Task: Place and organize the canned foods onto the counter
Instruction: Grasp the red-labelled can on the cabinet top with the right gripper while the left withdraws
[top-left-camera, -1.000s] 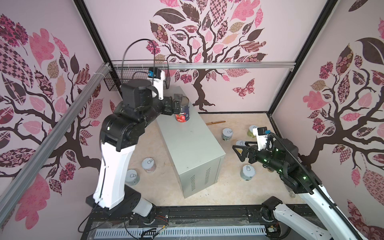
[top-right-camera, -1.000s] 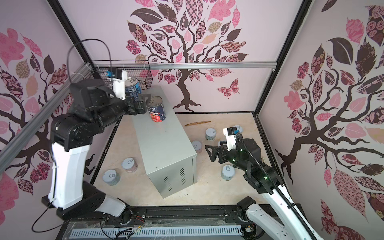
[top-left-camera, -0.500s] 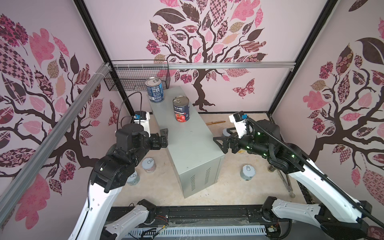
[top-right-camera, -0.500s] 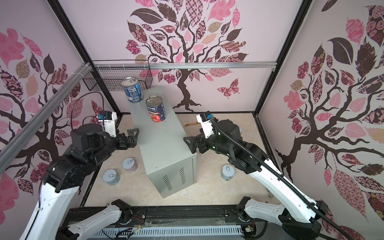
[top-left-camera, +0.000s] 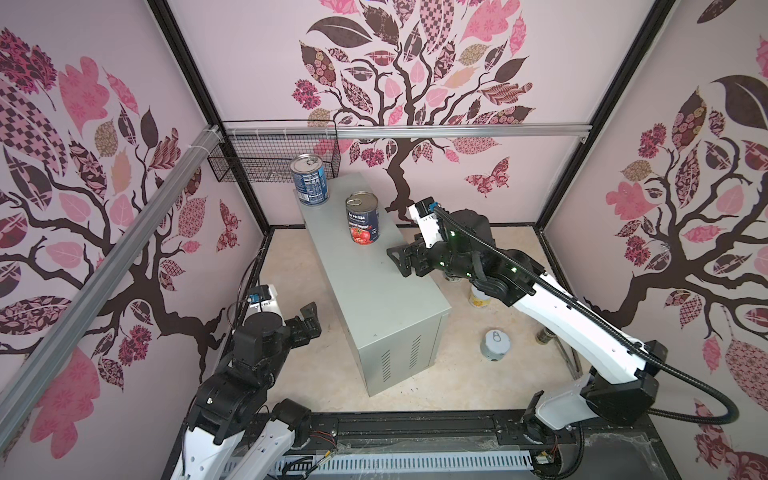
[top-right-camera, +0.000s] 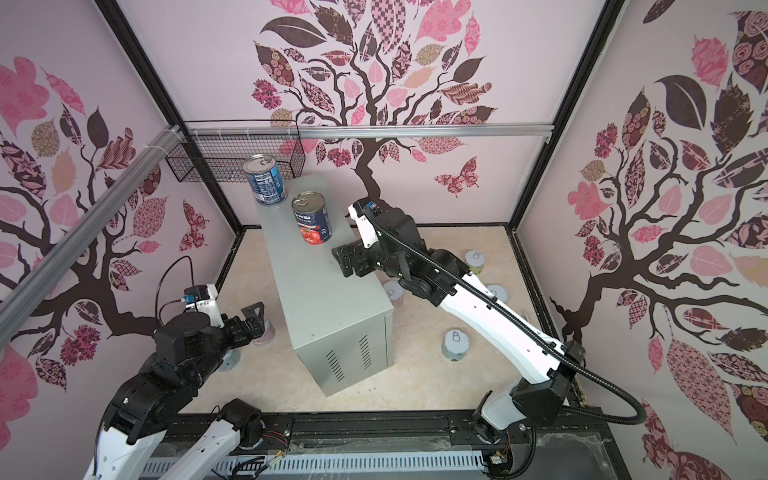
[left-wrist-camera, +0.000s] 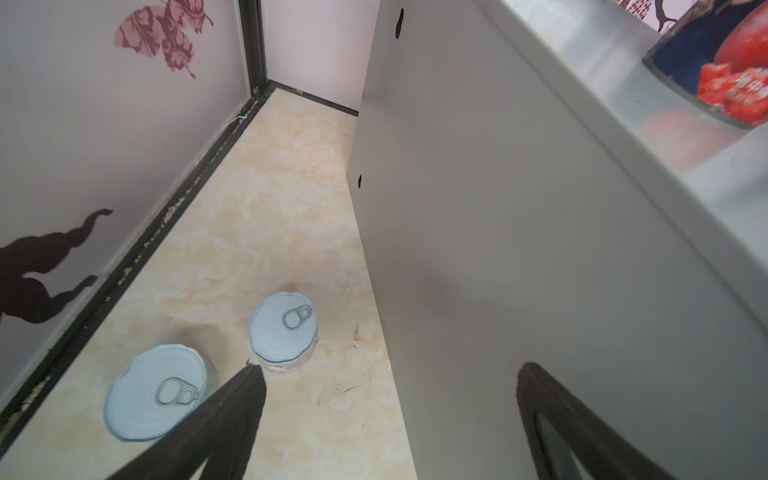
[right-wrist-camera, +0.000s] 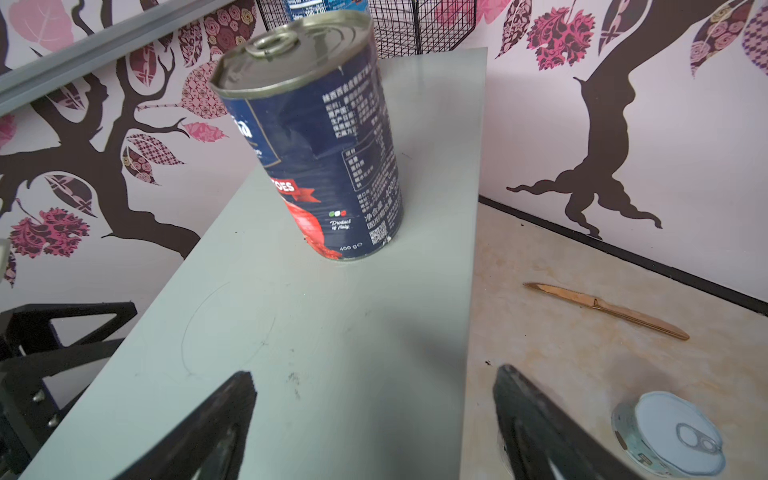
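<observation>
Two tall canned foods stand upright on the grey counter (top-left-camera: 374, 299) (top-right-camera: 324, 299): a blue can (top-left-camera: 309, 179) (top-right-camera: 264, 179) at its far end and a tomato can (top-left-camera: 363, 218) (top-right-camera: 311, 218) (right-wrist-camera: 320, 137) a little nearer. My right gripper (top-left-camera: 397, 260) (top-right-camera: 341, 262) (right-wrist-camera: 374, 374) hovers open and empty over the counter's right edge, just short of the tomato can. My left gripper (top-left-camera: 312, 322) (top-right-camera: 254, 322) (left-wrist-camera: 390, 370) is open and empty, low beside the counter's left wall. Two short cans (left-wrist-camera: 284, 330) (left-wrist-camera: 156, 392) stand on the floor just ahead of it.
More short cans stand on the floor right of the counter (top-left-camera: 494, 343) (top-right-camera: 476, 262) (top-right-camera: 392, 291) (right-wrist-camera: 669, 434). A gold knife (right-wrist-camera: 602, 309) lies near the back wall. A black wire basket (top-left-camera: 270, 162) hangs behind the blue can. Walls enclose three sides.
My left arm pulled back from the counter's far end and came partway down on the left. My right arm rose from the floor cans to the counter's right edge.
</observation>
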